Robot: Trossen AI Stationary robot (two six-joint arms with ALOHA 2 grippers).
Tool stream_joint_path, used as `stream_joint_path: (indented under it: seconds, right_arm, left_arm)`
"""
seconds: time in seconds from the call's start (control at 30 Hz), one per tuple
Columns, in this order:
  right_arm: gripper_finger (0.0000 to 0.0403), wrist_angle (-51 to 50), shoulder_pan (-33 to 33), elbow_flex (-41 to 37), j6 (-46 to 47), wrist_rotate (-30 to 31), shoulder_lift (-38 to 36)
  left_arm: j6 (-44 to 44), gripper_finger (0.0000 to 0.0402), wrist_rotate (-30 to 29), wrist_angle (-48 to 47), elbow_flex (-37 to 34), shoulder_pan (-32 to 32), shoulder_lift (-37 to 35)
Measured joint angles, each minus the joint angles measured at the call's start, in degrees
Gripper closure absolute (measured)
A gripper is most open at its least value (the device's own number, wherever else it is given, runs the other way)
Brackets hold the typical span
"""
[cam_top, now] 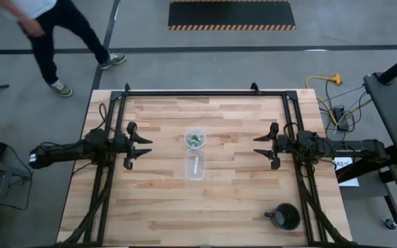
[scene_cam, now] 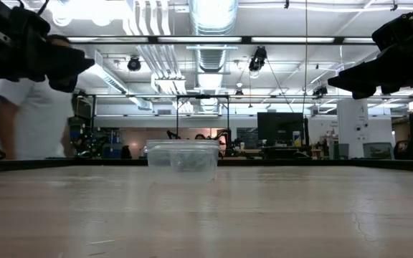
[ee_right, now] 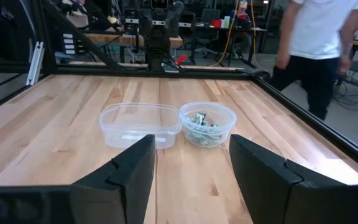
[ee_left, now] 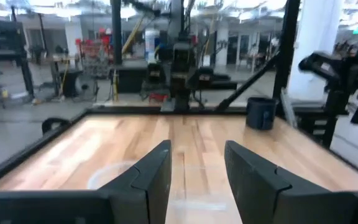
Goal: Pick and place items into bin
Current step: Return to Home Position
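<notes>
bin (cam_top: 189, 135): round clear cup, roughly mid worktop (cam_top: 157, 200); upright; items (cam_top: 196, 140) are all inside it, a small heap of pale green-and-white bits on its floor; none visible outside it

clear rectangular container (cam_top: 188, 172): right against the bin, on the side away from the person; walls look to be touching in the right wrist view; one white strip (cam_top: 196, 166) lies flat inside, nothing else in it

left gripper (cam_top: 145, 148): out to one side of the bin, well apart from it, fingers pointing back toward it; jaws partly open, holding nothing; low view shows it up in the air, clear of the worktop

right gripper (cam_top: 258, 145): opposite side of the bin, about as far out as the left one, also pointing at the bin; jaws partly open, empty; also raised off the worktop; bin and rectangular container sit in plain sight between its fingers in its own wrist view

black round cup with handle (cam_top: 286, 216): well apart from the bin, past the right gripper, near a worktop corner; upright

person (cam_top: 54, 27): farthest from the bin, on the floor beyond the worktop's corner on the left arm's side; white top, dark trousers
</notes>
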Motion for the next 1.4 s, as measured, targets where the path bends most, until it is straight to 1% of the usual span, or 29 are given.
stream_joint_path:
  seconds: [0.1, 0.3, 0.9, 1.4]
  right_arm:
    - [0.0207, 0.0, 0.0, 0.0, 0.0, 0.0, 0.0]
    - [0.0206, 0.0, 0.0, 0.0, 0.0, 0.0, 0.0]
    - [0.0207, 0.0, 0.0, 0.0, 0.0, 0.0, 0.0]
    - [0.0207, 0.0, 0.0, 0.0, 0.0, 0.0, 0.0]
  left_arm:
    - [0.2, 0.0269, -1.1, -1.0, 0.0, 0.0, -0.1]
    - [1.9, 0.0269, -1.2, -1.1, 0.0, 0.0, -0.8]
    - [1.5, 0.0269, -0.8, -0.3, 0.0, 0.0, 6.2]
    - [1.5, 0.0269, -0.8, 0.1, 0.0, 0.0, 9.4]
